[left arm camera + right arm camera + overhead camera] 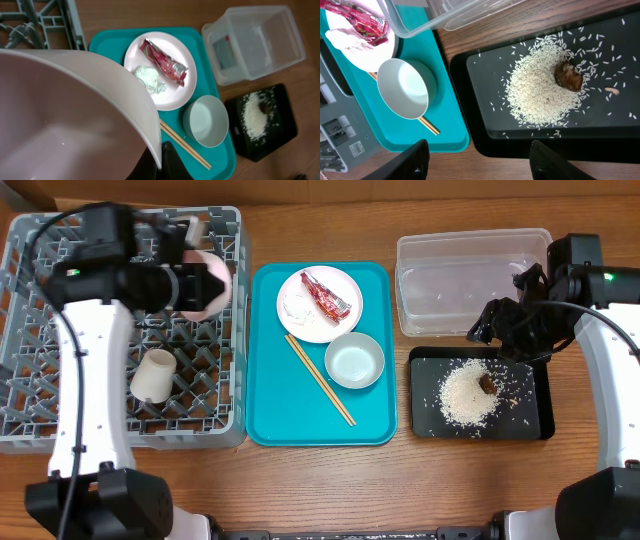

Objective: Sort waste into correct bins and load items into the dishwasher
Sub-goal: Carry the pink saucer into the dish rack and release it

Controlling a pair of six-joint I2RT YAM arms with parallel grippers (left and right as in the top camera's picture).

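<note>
My left gripper (161, 161) is shut on the rim of the pale pink bowl (205, 285) and holds it tilted above the grey dish rack (60, 420); the bowl (65, 115) fills the lower left of the left wrist view. A small white cup (153, 375) lies in the rack. On the teal tray (275, 420) a white plate (335, 325) holds a red foil wrapper (326, 296) and a paper wad (297, 306). A white bowl (355, 360) and chopsticks (320, 380) lie beside it. My right gripper (500, 330) is open and empty above the black tray (525, 415), which holds rice (540, 95) and a brown lump (568, 76).
The clear plastic tub (470, 280) stands behind the black tray and looks empty. The teal tray lies between the rack and the black tray. Bare wood runs along the table's front edge.
</note>
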